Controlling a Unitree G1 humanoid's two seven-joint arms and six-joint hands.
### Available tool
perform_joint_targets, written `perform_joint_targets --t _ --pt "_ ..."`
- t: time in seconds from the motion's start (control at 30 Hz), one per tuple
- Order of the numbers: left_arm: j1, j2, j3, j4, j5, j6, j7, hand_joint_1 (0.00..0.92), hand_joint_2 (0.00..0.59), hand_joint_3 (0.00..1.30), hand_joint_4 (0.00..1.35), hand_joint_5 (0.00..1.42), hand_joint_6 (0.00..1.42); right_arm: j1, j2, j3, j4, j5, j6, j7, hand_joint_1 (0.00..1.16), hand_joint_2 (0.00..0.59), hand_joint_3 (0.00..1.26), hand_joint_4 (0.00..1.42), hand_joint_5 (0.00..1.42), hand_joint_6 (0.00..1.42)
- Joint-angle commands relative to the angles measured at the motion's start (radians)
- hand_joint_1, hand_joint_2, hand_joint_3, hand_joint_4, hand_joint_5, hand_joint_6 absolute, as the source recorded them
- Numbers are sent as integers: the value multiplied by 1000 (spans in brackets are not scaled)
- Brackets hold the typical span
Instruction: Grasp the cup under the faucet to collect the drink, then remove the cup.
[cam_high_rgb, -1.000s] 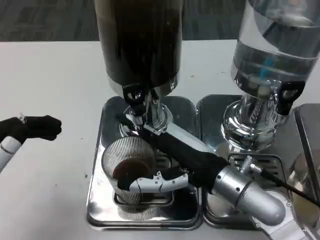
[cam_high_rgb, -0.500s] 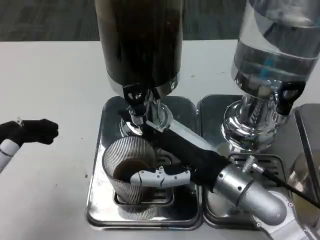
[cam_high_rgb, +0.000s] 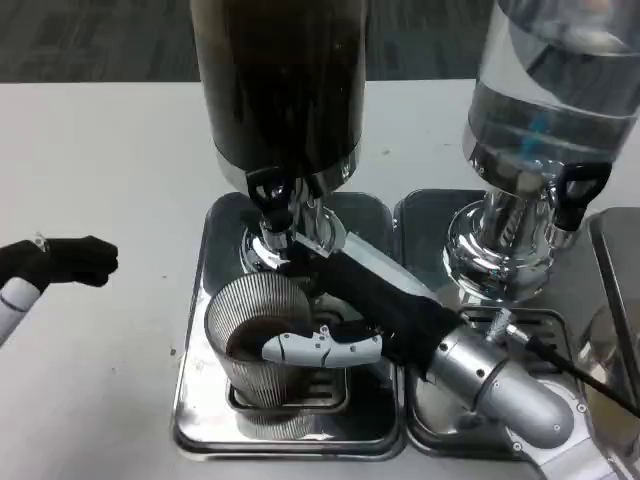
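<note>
Cup (cam_high_rgb: 256, 335), ribbed and clear with dark drink in its bottom, stands on the near grate of the left drip tray (cam_high_rgb: 200, 400), just in front of the black faucet (cam_high_rgb: 268, 190) of the dark dispenser (cam_high_rgb: 280, 80). The right hand (cam_high_rgb: 345, 325) reaches in from the lower right and goes around the cup: a white finger (cam_high_rgb: 320, 348) lies across its near side, while the black-covered part of the hand runs along its right and rear side, close under the faucet and the chrome base. The hand is open around the cup.

Room is tight here (the dispenser's stem sits just behind the cup's rim, and the right forearm (cam_high_rgb: 500, 385) crosses the seam between the two trays). A second drip tray (cam_high_rgb: 425, 225) touches the first on the right, carrying the clear dispenser (cam_high_rgb: 545, 110) with its own black faucet (cam_high_rgb: 575, 190). The cup's left side faces the tray's raised left edge, and beyond that lies open white table (cam_high_rgb: 100, 170).

The left hand (cam_high_rgb: 65, 262) hovers over that open table, well apart from the trays, its dark fingers curled in on nothing.
</note>
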Motion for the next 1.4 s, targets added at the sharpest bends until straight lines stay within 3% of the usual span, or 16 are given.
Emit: perform_joint_targets --t 0.03,0.5,0.93,1.4 --pt "-9 -4 -9 10 12 -19 13 0 220 470 415 397 275 2 -10 -19 -9 15 -9 -4 566 191 0 0 0 99" --pt "0 -20 -26 -17 31 -14 38 0 228 470 417 397 283 -9 -47 -19 11 60 -44 56 556 191 0 0 0 100" --pt "1 -14 -23 -13 30 -13 33 0 231 481 424 397 290 -20 -48 1 12 50 -34 102 552 178 0 0 0 85" --pt "10 -24 -24 -20 36 -12 38 0 232 485 440 414 314 -29 -59 17 17 3 -24 102 584 167 0 0 0 67"
